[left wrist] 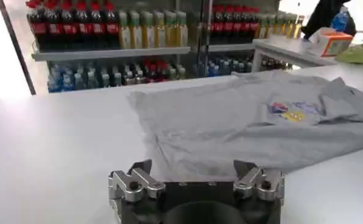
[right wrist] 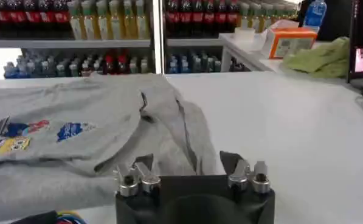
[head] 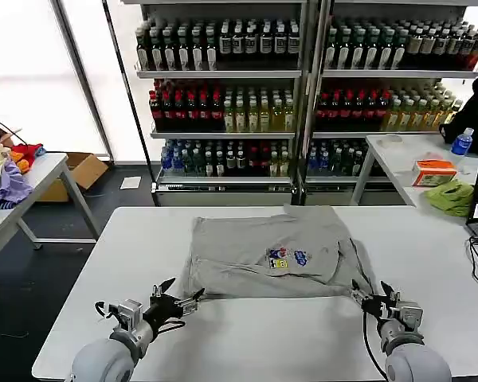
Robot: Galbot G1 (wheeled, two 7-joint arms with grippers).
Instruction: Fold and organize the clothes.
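A grey T-shirt (head: 267, 253) is lying partly folded at the centre of the white table (head: 247, 334). The left end effector (head: 178, 303) and right end effector (head: 372, 300) are hovering at its near corners, fingers spread, gripping nothing.

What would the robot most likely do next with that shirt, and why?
Probably ease both claws forward to pinch the near hem. The grey T-shirt lies partly folded on the white table, and the left claw and right claw sit open at its near corners.
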